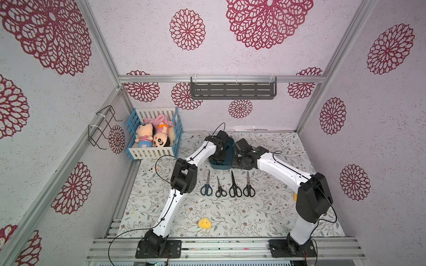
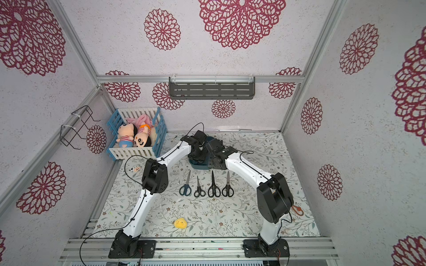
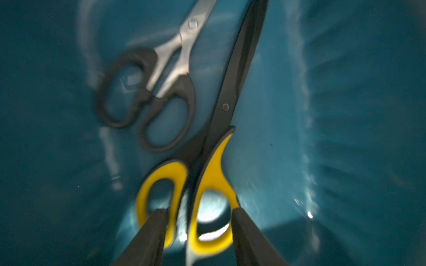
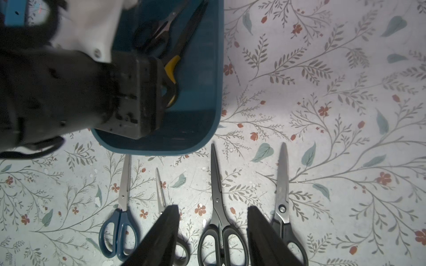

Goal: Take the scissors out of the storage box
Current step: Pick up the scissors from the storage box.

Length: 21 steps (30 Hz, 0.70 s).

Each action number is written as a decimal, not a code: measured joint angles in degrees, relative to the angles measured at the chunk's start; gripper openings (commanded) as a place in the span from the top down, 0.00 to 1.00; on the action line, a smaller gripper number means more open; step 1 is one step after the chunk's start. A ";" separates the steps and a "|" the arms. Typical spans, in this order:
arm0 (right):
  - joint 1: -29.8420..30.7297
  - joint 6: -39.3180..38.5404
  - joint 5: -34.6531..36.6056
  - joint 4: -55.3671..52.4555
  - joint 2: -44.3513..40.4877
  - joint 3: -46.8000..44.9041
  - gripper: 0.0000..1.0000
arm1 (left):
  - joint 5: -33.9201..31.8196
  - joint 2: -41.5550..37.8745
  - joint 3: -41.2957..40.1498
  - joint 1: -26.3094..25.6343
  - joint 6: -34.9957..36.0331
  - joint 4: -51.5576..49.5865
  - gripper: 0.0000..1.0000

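Scissors (image 3: 214, 165) with yellow handles lie in the box (image 4: 216, 69); the left pincer (image 3: 198, 210) straddles their loops to lift them, grip unclear; the right pincer (image 4: 212, 208) hovers parted, empty.

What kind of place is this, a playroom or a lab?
Probably a robot test booth dressed like a home: flowered wallpaper on a bare aluminium frame, two robot arms bolted to a rail, and a crate of dolls in the corner.

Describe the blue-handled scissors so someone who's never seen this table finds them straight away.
Find the dark teal storage box; a row of scissors lies just in front of it. The blue-handled scissors are the end pair toward the toy crate; its neighbours have black handles.
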 measured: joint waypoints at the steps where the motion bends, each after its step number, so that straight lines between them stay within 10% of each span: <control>1: 0.00 -0.17 0.02 -0.09 0.13 0.42 0.47 | -0.09 0.00 0.37 0.00 0.46 0.13 0.52; 21: 0.00 -1.29 0.50 -2.21 2.16 2.62 0.47 | 5.14 1.18 1.42 0.09 -1.99 1.46 0.90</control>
